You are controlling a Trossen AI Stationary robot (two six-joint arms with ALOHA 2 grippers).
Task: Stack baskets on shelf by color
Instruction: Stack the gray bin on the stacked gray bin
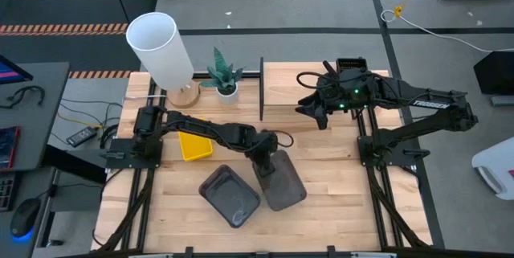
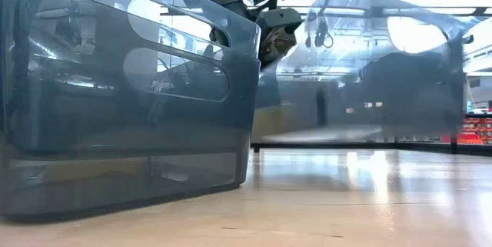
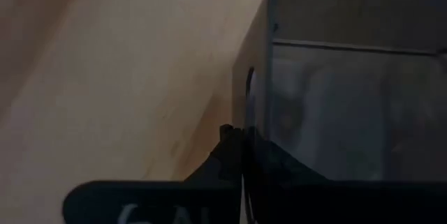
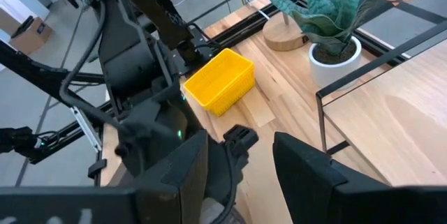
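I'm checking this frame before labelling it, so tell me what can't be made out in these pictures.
- High view: the left gripper is hidden by its own wrist over the grey basket.
- Low view: the near grey basket fills the picture and hides the yellow basket.
- High view: the right arm covers part of the shelf.
- No black mesh baskets show in any view.

I saw bare table [image 1: 337, 210] on the near right, open for a hand to pass. Near centre, one grey basket [image 1: 230, 196] lay on the table and another hung lifted to its right, my left hand [image 1: 265, 164] closed on the right one's wall, blocking that lane. A yellow basket [image 1: 195, 146] sat left of them. Along the far edge, a white cylinder [image 1: 163, 49], a potted plant [image 1: 224, 75] and the shelf [image 1: 289, 89] crowded the way; my right hand [image 1: 313, 112], fingers apart, hung over the shelf.
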